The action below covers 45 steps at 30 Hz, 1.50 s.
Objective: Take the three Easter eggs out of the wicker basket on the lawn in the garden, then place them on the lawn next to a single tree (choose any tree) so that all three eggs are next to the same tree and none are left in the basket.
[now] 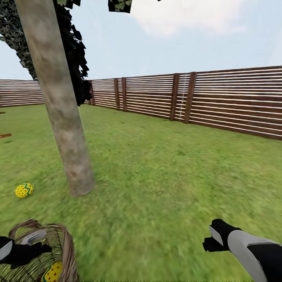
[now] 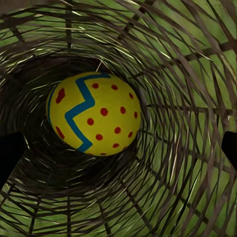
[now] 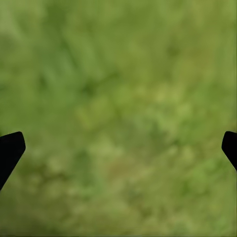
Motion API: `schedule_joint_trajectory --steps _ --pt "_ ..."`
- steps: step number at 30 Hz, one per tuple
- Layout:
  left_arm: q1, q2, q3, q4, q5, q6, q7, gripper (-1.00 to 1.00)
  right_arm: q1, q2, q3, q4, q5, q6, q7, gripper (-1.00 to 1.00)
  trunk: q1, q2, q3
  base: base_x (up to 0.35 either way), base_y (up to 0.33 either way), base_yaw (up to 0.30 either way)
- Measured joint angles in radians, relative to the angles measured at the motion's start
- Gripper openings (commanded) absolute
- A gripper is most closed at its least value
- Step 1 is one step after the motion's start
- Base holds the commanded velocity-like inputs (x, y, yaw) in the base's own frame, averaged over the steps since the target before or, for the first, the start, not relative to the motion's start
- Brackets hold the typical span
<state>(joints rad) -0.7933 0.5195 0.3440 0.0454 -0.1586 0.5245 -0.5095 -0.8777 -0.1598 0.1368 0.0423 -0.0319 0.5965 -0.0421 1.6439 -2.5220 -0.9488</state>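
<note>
Item: my left hand (image 1: pixel 23 250), low at my left, reaching into the wicker basket (image 1: pixel 66 243); its fingers are spread wide at the edges of the wrist view, holding nothing.
Item: Easter egg (image 2: pixel 94 113), yellow with red dots and a blue zigzag, lying at the bottom of the basket, between my fingers but untouched; it also shows through the basket's mouth (image 1: pixel 53 272).
Item: my right hand (image 1: pixel 213 239), low at my right over bare lawn (image 1: pixel 164 188), fingers (image 3: pixel 10 150) wide apart, empty.
Item: second Easter egg (image 1: pixel 24 190), on the grass just left of the tree (image 1: pixel 62 117), near its base.
Item: brown slatted fence (image 1: pixel 219 100), far side of the garden.
</note>
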Motion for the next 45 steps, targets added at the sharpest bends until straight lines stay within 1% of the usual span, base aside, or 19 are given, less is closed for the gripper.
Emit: schedule_joint_trajectory --steps 15,21,28,40,45 --pt "0.000 -0.004 0.000 0.000 0.000 0.000 0.000 1.00 0.000 0.005 0.000 0.016 0.000 -0.002 0.000 1.00 0.007 -0.004 -0.058 0.001 0.000 0.000" --pt "0.000 0.000 0.000 -0.001 0.000 0.001 0.000 1.00 0.000 0.006 0.001 0.018 0.000 -0.010 0.000 1.00 0.009 -0.005 -0.081 0.000 0.000 0.000" --pt "0.000 0.000 0.000 -0.001 0.000 0.000 0.000 1.00 0.000 0.009 0.001 0.019 0.000 -0.015 0.000 1.00 0.013 -0.007 -0.108 0.000 0.000 0.000" --pt "0.000 -0.007 -0.001 0.000 0.000 0.000 0.000 1.00 0.000 0.008 0.000 0.019 0.000 -0.015 0.000 1.00 0.018 -0.009 -0.155 0.000 0.000 0.000" --pt "0.000 -0.020 -0.001 0.000 0.004 0.000 -0.002 1.00 0.000 0.008 0.000 0.019 0.000 -0.015 0.000 1.00 0.020 -0.011 -0.174 0.000 0.000 0.000"
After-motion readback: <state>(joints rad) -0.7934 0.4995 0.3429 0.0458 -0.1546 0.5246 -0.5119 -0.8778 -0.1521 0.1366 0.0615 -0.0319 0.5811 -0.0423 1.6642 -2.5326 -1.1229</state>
